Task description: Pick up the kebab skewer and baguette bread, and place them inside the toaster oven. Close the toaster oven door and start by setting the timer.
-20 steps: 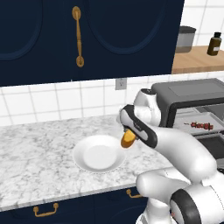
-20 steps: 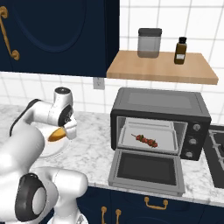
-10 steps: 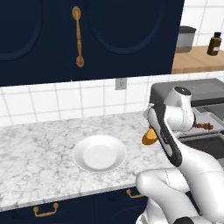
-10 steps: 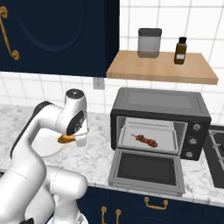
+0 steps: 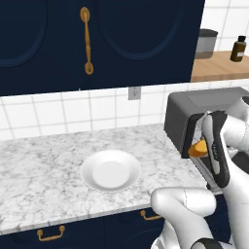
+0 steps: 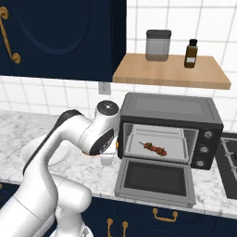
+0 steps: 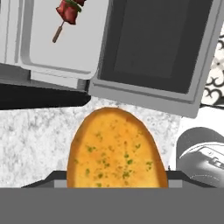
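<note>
Right base view, left to right: we list a white plate (image 6: 41,152) on the marble counter (image 6: 88,171); our gripper (image 6: 107,155) pinching the baguette bread (image 5: 198,149) just beside the toaster oven (image 6: 169,109); the toaster oven door (image 6: 157,181) folded down flat; the kebab skewer (image 6: 155,148) lying on the tray inside.
</note>
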